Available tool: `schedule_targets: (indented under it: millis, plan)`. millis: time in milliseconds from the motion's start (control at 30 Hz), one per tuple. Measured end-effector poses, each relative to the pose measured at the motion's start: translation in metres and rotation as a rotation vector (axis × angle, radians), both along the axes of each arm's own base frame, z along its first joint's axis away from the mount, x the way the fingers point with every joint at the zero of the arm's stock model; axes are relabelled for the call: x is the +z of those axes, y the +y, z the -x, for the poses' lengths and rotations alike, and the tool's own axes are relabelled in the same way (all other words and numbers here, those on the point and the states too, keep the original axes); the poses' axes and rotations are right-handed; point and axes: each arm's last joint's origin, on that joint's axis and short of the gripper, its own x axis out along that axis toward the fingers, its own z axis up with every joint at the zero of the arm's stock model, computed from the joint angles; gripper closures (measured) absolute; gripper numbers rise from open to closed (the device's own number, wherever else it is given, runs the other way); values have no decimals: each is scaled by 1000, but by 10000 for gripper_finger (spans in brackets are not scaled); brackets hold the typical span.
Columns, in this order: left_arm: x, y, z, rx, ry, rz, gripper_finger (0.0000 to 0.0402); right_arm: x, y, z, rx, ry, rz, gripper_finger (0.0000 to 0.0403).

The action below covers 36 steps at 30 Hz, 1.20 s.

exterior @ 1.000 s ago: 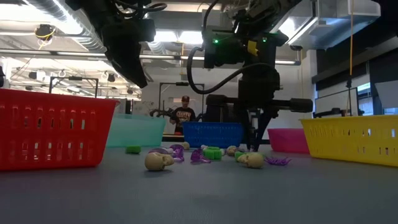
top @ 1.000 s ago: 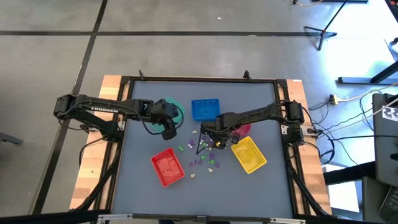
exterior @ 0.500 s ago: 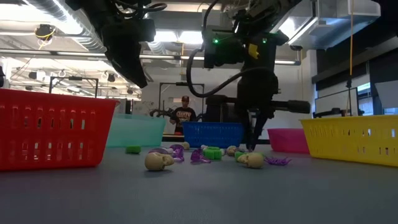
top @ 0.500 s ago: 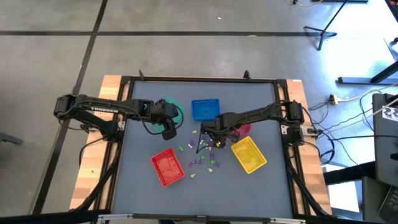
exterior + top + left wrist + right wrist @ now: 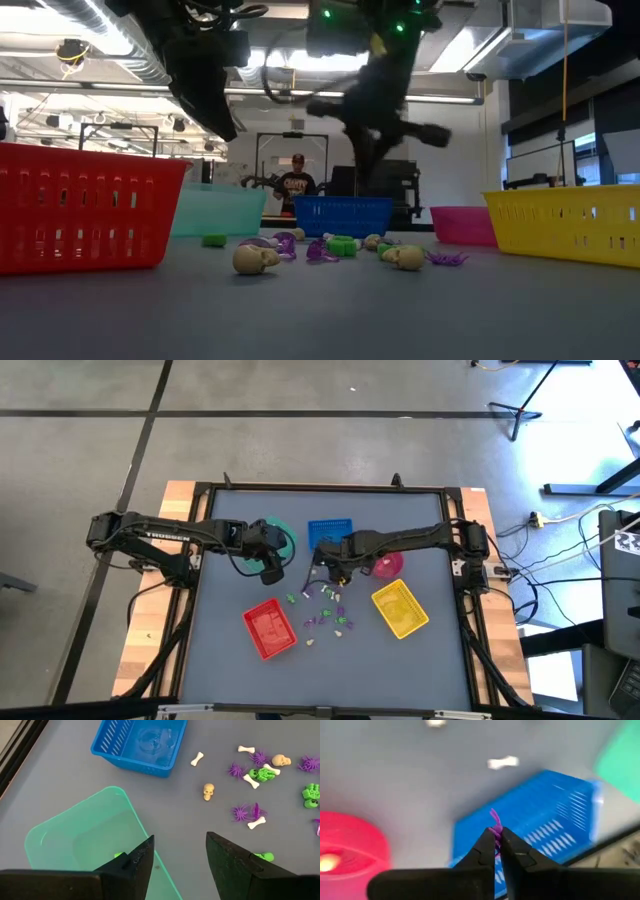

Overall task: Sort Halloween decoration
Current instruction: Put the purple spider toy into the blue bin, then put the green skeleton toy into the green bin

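The Halloween decoration, tiny green, purple and bone-white trinkets (image 5: 325,608), lies scattered on the grey table between the trays; skulls, spiders and bones (image 5: 260,770) show in the left wrist view. My right gripper (image 5: 497,842) hangs above the blue tray (image 5: 545,815), shut on one purple trinket (image 5: 494,821). In the high view it (image 5: 328,563) is at the blue tray's near edge. My left gripper (image 5: 180,855) is open and hovers over the green tray's (image 5: 85,840) corner, touching nothing. My right gripper pinches a small purple trinket between its two fingertips (image 5: 487,840). One thin end of the trinket (image 5: 493,815) sticks out past the tips. It is lifted clear of the table, above the blue tray.
Red tray (image 5: 270,630) near left, yellow tray (image 5: 400,608) near right, pink bowl (image 5: 388,563) beside the right arm, with a small pale thing in it (image 5: 326,862). A green trinket (image 5: 119,855) lies in the green tray. A person (image 5: 294,180) stands far behind the table.
My right gripper has risen from the scattered trinkets and swung toward the table's far-left, to the blue tray, tipping as it went and carrying the purple trinket clear of the table. The left arm has kept still.
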Motion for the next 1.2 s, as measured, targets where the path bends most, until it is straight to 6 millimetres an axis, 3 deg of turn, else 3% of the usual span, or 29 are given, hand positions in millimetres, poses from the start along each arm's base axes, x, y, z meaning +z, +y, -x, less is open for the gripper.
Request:
schedule_targets:
  millis: [133,533,700,933,1200]
  plan:
    - [0,0,0,0,0,1,239,10,-13,-6,-81,-87,-19,393]
    - [0,-3,-1,-53,-11,71,239,12,-62,-6,-244,-182,-45,391]
    - [1,-8,-4,-86,-38,83,239,11,-65,-6,-311,-217,-155,354]
    - [7,-25,-11,-180,-116,61,239,12,-66,-6,-339,-237,-164,286]
    - [15,-40,-20,-264,-244,81,239,12,-67,-7,-346,-246,-134,268]
